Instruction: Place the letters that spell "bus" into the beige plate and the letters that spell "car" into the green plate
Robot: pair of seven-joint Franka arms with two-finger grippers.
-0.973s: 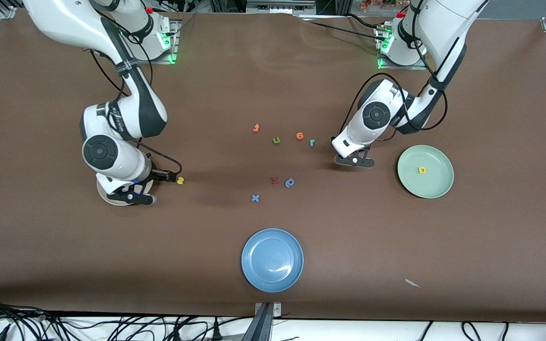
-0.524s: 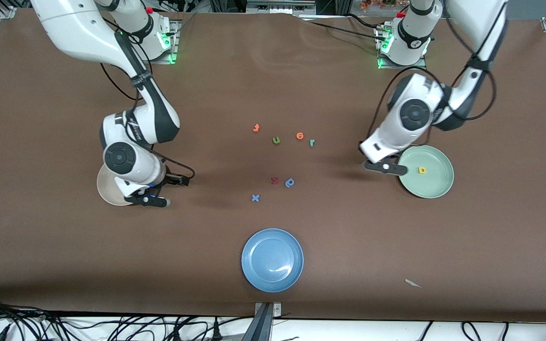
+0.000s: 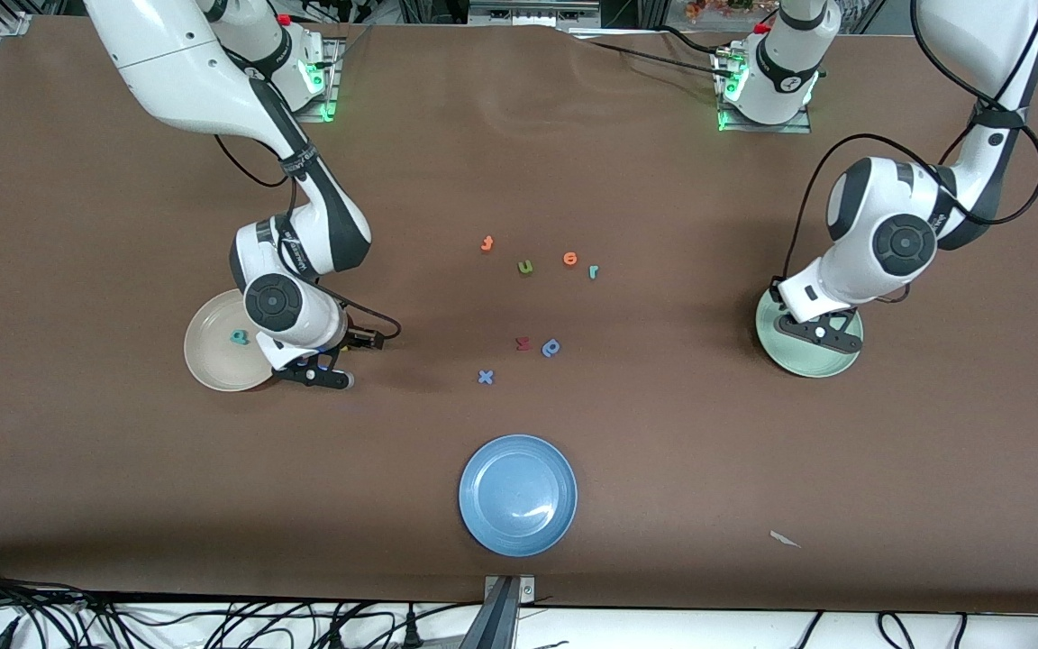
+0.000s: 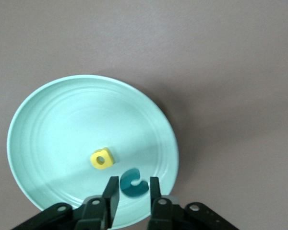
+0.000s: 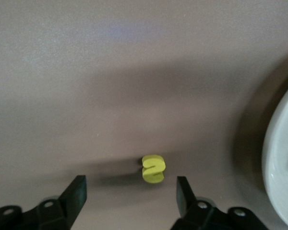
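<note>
Jaws: left gripper point(image 4: 133, 189) pinches the teal "c" point(image 4: 133, 183) over the green plate point(image 4: 48, 120); right gripper point(image 5: 130, 189) gapes wide just beside the beige plate point(image 5: 284, 158).
I'd let the "c" go low, clear of the yellow "a" point(image 4: 102, 159). On the right I'd centre on the yellow "s" point(image 5: 153, 168), which lies on the table just beside the beige plate, then go straight down and close. My wrist views show both plate letters and the "s"; the front view hides them under the hands, yet shows the teal "b" point(image 3: 237, 337) in the beige plate.
</note>
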